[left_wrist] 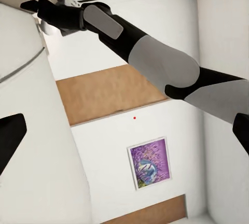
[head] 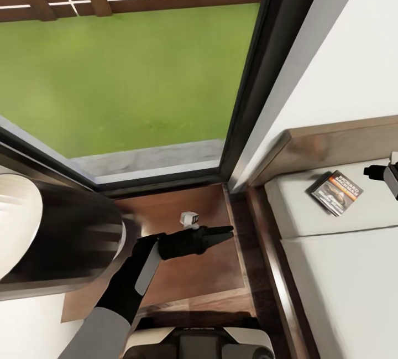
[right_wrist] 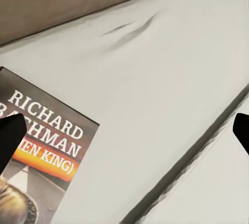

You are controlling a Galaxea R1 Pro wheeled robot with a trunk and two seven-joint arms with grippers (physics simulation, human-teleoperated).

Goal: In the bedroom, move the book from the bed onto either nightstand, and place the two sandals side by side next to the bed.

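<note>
1. The book [head: 335,192] lies flat on the bed [head: 342,270], far end of the mattress, near the headboard [head: 331,149], right of the robot. Cover up; the right wrist view reads "RICHARD BACHMAN" in white with an orange band below [right_wrist: 44,156].
2. Right pincer [head: 384,173] enters at the head view's right edge, just right of the book. No contact visible. In the right wrist view its two dark tips [right_wrist: 10,133] sit wide apart at the frame's edges, one over the book's cover. Reads as released, nothing held.
3. Left pincer [head: 221,234] hovers over the floor, between the window [head: 138,71] and the bed. Tips stand wide apart at the left wrist view's edges, nothing between them: open and empty, as far as I can judge.
4. Small white object [head: 189,218] beside the left pincer is its wrist camera.
5. Handling, my judgement: thin paperback, light, flexes if pinched at a corner. Lying flat on soft mattress, no edge exposed to slip a finger under.
6. Suggested hold: press down at a long edge so the mattress gives, close across the thickness near the spine, the stiffest part. Glossy cover may slip, so grip firmly.
7. Set the book down flat on either nightstand.
</note>
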